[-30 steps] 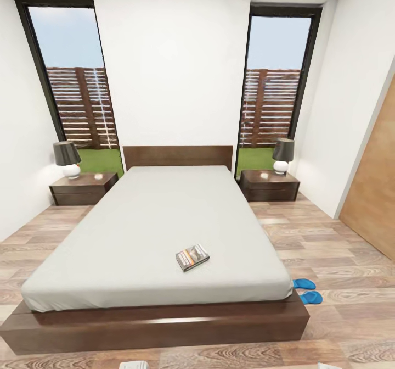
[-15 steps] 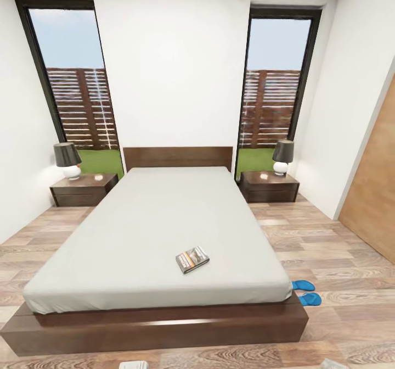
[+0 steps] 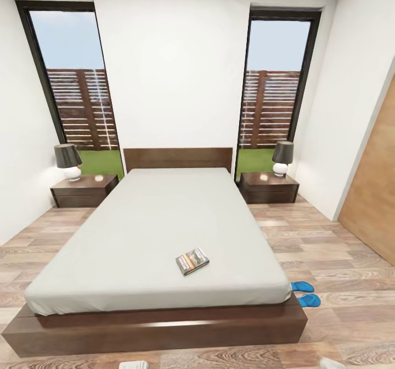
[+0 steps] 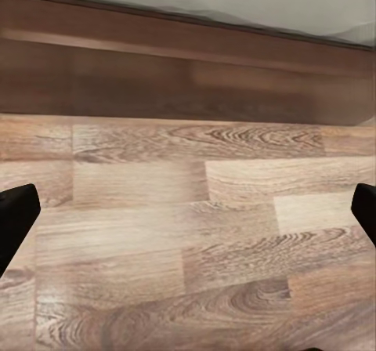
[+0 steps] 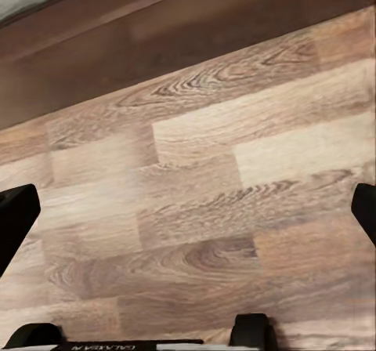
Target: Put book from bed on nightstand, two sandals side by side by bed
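Near the foot of the grey mattress, a thin book; both grippers spread over plank floor.

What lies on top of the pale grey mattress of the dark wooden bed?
One small dark paperback book lies flat near the foot of the pale grey mattress; its underside is hidden.

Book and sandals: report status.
Both grippers open, empty, over bare floor. Book on bed, near foot. Sandals side by side on floor at bed's right corner. Nothing blocking either nightstand.
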Robot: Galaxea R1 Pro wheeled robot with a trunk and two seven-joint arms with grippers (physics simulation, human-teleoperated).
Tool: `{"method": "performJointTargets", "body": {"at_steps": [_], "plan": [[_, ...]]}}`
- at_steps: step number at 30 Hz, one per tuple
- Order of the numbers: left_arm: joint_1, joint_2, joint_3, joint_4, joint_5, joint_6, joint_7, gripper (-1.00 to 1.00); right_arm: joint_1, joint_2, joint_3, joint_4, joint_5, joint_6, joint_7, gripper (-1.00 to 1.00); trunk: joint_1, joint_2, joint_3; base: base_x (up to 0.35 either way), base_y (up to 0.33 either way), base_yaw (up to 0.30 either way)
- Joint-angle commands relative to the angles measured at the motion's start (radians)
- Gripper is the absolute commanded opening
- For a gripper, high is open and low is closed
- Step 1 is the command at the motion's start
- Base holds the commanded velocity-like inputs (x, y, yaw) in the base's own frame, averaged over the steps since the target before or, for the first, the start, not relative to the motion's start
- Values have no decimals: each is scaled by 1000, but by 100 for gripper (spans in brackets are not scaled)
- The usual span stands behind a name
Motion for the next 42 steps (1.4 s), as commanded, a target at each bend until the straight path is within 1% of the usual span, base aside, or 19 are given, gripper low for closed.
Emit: {"method": "performJointTargets", "body": {"at_steps": [1,2,4,7,16,32,42], "plan": [[-1,0,9,0,-10,-3,-2,100,-2,4,9,4,-8,-4,-66,100,-4,6,2,0,0,0],[-1,-1,9,0,-10,-3,-2,100,-2,5,9,4,-9,-4,-93,100,-8,13,5,0,0,0],[0,-1,9,0,-10,-3,-2,100,-2,6,9,4,-10,-4,-116,100,-15,27,11,0,0,0],[0,-1,9,0,-10,-3,-2,100,-2,7,9,4,-13,-5,-133,100,-27,48,21,0,0,0],[-1,0,9,0,-11,-3,-4,100,-2,7,9,4,-13,-5,-138,100,-61,111,49,0,0,35],[-1,0,9,0,-11,-3,-4,100,-2,7,9,4,-13,-5,-138,100,-123,223,99,0,0,259],[0,-1,9,0,-11,-3,-3,100,-2,7,9,4,-12,-5,-139,100,-161,293,130,0,0,26]]}}
